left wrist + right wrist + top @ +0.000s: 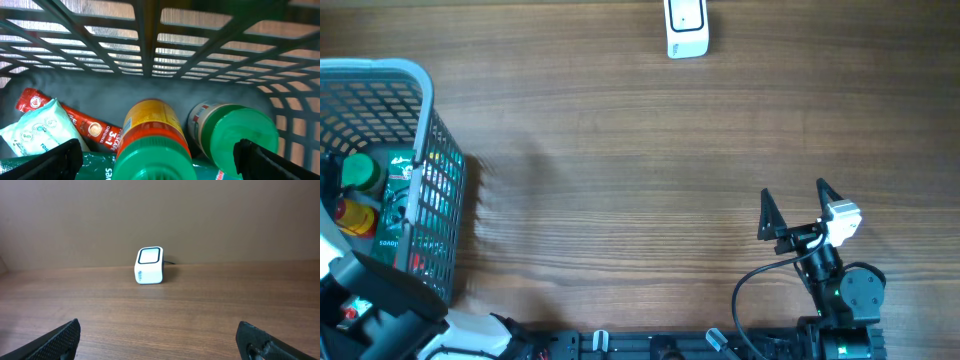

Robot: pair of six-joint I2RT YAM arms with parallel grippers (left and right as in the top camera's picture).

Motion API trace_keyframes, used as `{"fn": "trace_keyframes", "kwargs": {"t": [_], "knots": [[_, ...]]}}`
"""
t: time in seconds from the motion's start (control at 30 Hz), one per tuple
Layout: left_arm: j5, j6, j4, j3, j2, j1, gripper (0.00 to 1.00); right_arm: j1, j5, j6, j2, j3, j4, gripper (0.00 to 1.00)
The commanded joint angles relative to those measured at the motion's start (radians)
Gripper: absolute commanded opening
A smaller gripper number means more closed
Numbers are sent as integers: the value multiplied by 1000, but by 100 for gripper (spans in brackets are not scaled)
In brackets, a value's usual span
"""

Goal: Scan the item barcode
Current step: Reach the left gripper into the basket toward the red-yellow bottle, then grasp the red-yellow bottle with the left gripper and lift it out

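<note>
The item to be scanned lies in the grey plastic mesh basket at the left side of the table. The likeliest pick is the yellow bottle with an orange band and a green screw cap, standing roughly upright directly between the spread jaws of the left gripper, which hangs wide open above it and holds nothing. Trouble would most likely come from crowding. A white-labelled bottle with a green cap lies just beside it on one side, a red coffee sachet and a white wipes pack lie on the other, and a dark green packet is beneath. A finger coming down could land on a neighbour, or pinch the sachet along with the bottle. The round, smooth body could roll or slip out of an off-centre grip, and a lift too close to the basket wall could snag the mesh and drag the basket. The white box-shaped barcode scanner stands well apart at the far edge of the wooden table, so a loose hold has a long carry in which to fail, and a barcode turned away from its window would not read. The right gripper, also wide open and empty, faces the scanner over bare wood. No barcode can be made out on any item, and the yellow bottle's label is blurred. The left gripper cannot be picked out in the overhead view, and the near ends of both bottles are cut off at the bottom of the left wrist view.
</note>
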Motion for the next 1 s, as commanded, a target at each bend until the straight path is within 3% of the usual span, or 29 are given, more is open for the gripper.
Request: {"fn": "trace_keyframes", "kwargs": {"t": [0.0,0.07,0.17,0.23,0.37,0.57,0.77,0.97], "knots": [[-16,-11,5,8,47,10,97,5,16,-11,-6,-1,5,100],[-16,-9,5,8,68,10,86,5,16,-11,-6,-1,5,100],[-16,-9,6,8,81,10,79,5,16,-11,-6,-1,5,100],[-16,-9,6,8,83,10,63,5,16,-11,-6,-1,5,100],[-16,-9,5,8,82,10,42,5,16,-11,-6,-1,5,100],[-16,-9,6,12,43,10,35,5,16,-11,-6,-1,5,100],[4,-9,16,19,-78,10,33,5,16,-11,-6,-1,5,100],[164,-9,67,19,-240,10,33,5,16,-10,-6,-1,5,100]]}}
